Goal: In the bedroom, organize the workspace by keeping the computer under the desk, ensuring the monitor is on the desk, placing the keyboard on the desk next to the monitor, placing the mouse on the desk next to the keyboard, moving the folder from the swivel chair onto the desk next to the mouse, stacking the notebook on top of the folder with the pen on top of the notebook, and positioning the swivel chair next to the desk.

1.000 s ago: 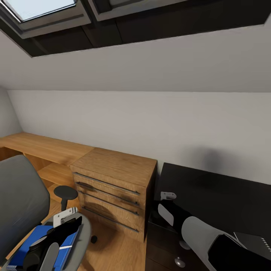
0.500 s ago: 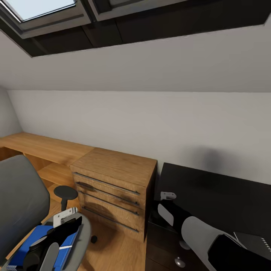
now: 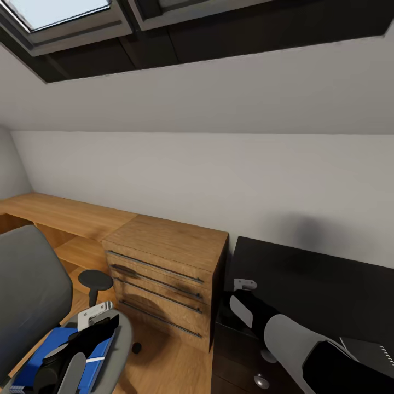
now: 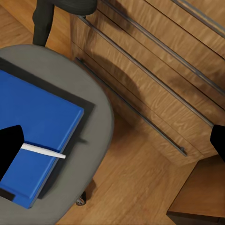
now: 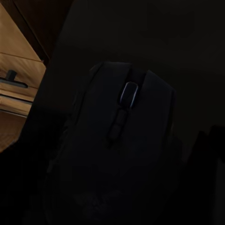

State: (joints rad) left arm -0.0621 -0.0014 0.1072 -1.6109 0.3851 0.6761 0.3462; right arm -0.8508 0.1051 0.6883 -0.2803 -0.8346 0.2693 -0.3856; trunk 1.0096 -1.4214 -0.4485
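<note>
Blue folder (image 4: 35, 138) flat on the chair (image 4: 96, 117) seat, white pen (image 4: 43, 150) lying across it. Thin, stiff, light by the look of it — likely slick; best taken at a free edge. Left gripper (image 3: 90, 327) above the folder, fingers spread. Right gripper (image 3: 244, 285) by the black desk (image 3: 306, 284) edge, mouse (image 5: 123, 154) close under it — open or shut, cannot tell. Wooden drawers (image 3: 164, 284) between, all closed.

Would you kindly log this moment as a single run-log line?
folder: on swivel chair seat | left gripper: open, above folder | mouse: on desk, under right gripper
</note>
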